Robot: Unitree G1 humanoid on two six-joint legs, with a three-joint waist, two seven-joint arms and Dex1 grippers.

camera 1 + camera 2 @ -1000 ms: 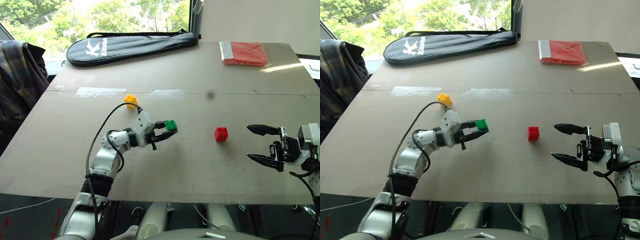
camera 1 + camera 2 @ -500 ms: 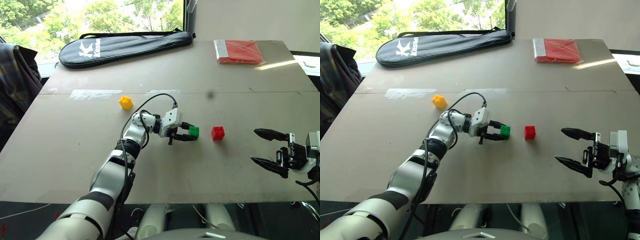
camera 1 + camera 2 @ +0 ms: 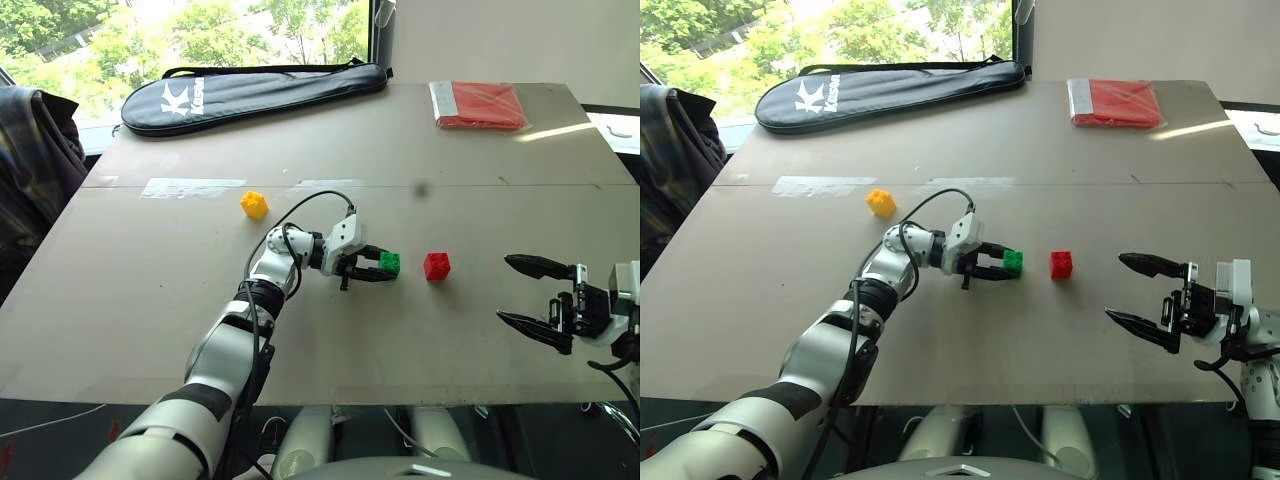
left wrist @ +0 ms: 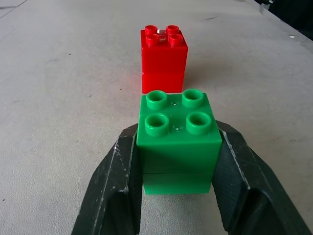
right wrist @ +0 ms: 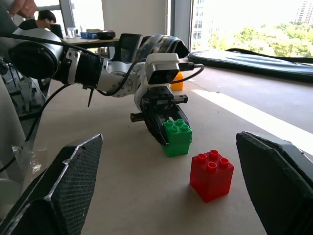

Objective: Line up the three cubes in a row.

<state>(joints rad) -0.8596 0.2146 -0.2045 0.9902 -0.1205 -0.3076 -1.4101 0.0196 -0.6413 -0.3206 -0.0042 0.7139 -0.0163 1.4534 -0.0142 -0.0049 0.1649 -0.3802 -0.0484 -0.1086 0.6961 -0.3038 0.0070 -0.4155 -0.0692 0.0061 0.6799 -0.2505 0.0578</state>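
My left gripper (image 3: 386,268) is shut on the green cube (image 3: 390,263), which stands upright near the middle of the table, its base on or just above the surface. In the left wrist view the black fingers (image 4: 120,186) press both sides of the green cube (image 4: 177,137). The red cube (image 3: 436,265) stands free a short gap to its right, also seen in the wrist view (image 4: 164,56). The yellow cube (image 3: 254,204) sits alone further back and left. My right gripper (image 3: 506,290) is open and empty, level, to the right of the red cube (image 5: 211,175).
A long black racket bag (image 3: 250,92) lies along the back left edge. A flat red packet (image 3: 478,104) lies at the back right. A strip of pale tape (image 3: 185,187) marks the table's seam. Plaid cloth (image 3: 30,150) hangs off the left side.
My left gripper carried the green cube rightwards and down, to beside the red cube, then held still. The right gripper stayed where it was. The camera shifted slightly.
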